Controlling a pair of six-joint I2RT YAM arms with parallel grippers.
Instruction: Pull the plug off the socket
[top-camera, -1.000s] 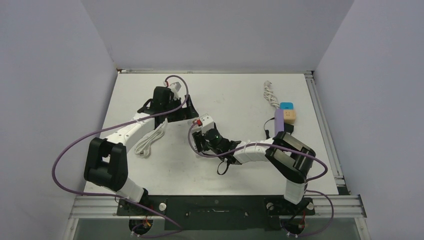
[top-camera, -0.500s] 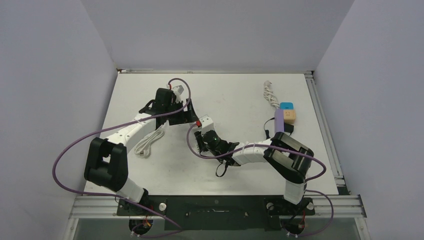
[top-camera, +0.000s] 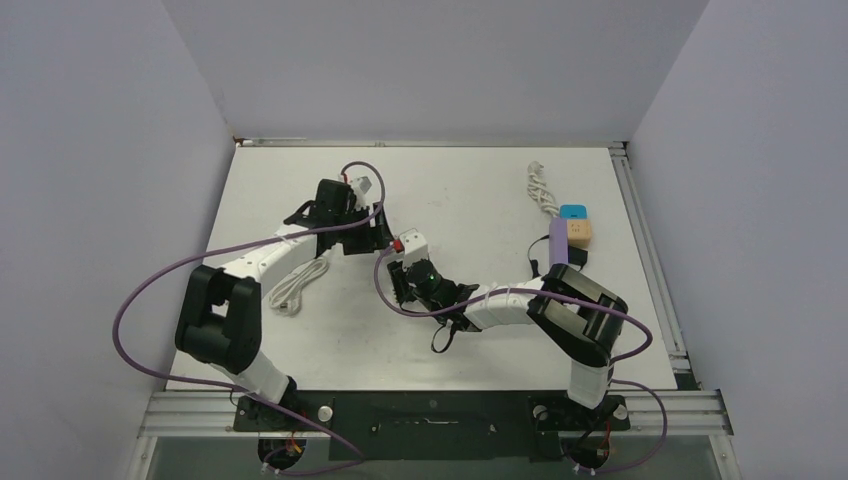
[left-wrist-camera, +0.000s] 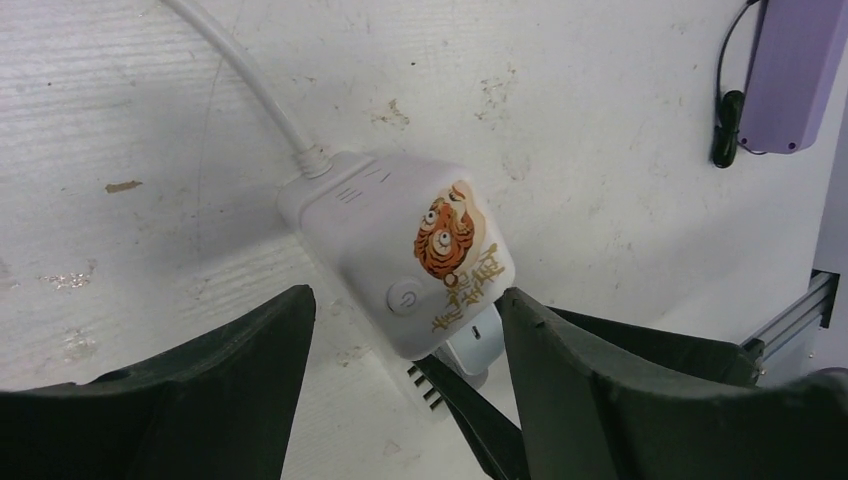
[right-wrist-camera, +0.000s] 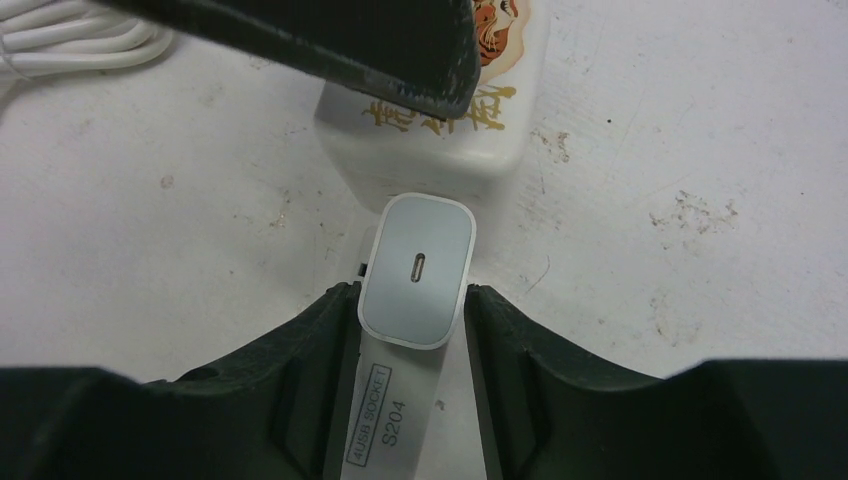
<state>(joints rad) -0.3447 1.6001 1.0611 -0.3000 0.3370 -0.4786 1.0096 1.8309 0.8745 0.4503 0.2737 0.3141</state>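
Charger plug: white; centre of the top view, at the lower edge of the socket and butted against it.
Plug axis: runs from the socket down the right wrist frame toward the lens. Its end face with the USB-C slot faces the camera, and the slot stands upright in the frame.
Socket: white block with a tiger print, lying on the table. In the left wrist view its long axis runs upper left to lower right, and the cord leaves the upper-left end.
Right gripper: clamped on the charger plug, one finger pressed to each side.
Left gripper: spread wide, one finger on either side of the socket; whether they touch it cannot be told.
Right side, top view: purple box, blue cube, tan cube and a coiled white cable, all well apart from the socket.
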